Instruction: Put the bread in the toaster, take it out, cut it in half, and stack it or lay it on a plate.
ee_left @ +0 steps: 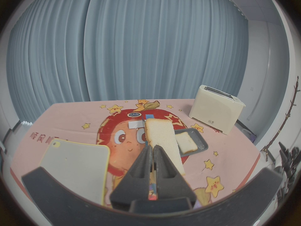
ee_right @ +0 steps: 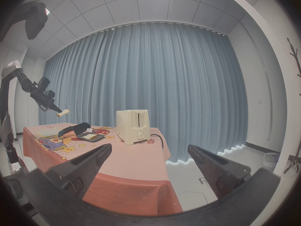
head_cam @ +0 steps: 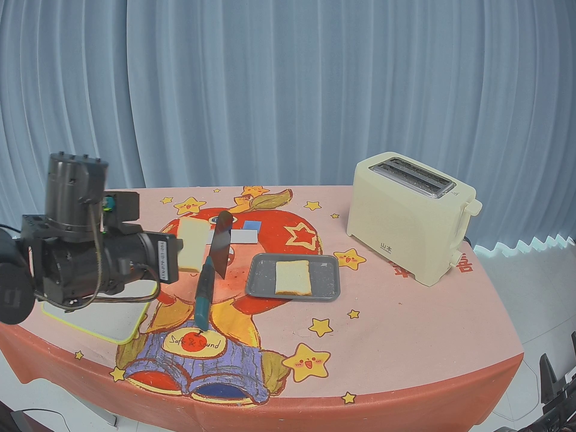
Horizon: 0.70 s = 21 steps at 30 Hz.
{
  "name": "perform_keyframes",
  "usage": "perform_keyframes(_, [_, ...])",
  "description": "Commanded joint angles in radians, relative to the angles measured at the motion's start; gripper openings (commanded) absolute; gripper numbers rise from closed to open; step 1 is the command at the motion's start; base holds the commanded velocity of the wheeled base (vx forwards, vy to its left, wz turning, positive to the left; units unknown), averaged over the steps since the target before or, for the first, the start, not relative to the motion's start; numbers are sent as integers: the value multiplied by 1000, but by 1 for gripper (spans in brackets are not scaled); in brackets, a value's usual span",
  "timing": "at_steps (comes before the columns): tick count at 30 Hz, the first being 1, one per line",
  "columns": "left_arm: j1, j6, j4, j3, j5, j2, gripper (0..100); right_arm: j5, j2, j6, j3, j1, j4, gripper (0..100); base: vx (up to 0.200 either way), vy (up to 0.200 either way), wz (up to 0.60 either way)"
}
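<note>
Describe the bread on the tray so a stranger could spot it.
Find the cream two-slot toaster on the pink cartoon tablecloth. To the robot's left of it, a flat grey rectangular tray holds the pale bread piece. The other slice hangs in the left claw.

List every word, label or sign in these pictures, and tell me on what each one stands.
I give places only, not wording.
Toaster: small dark mark low on its front, too small to read surely.
Tablecloth: short script line on the small red apple; red characters beside the toaster, partly hidden; small blue oval label, blurred.
</note>
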Motion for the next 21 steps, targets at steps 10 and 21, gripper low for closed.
perform_keyframes(10, [-130, -132, 3, -215, 88, 303, 0, 1, -16, 0, 18, 0, 0, 100, 0, 0, 0])
perform_keyframes(21, [-219, -194, 80, -379, 155, 426, 0, 1, -16, 0, 18, 0, 0, 100, 0, 0, 0])
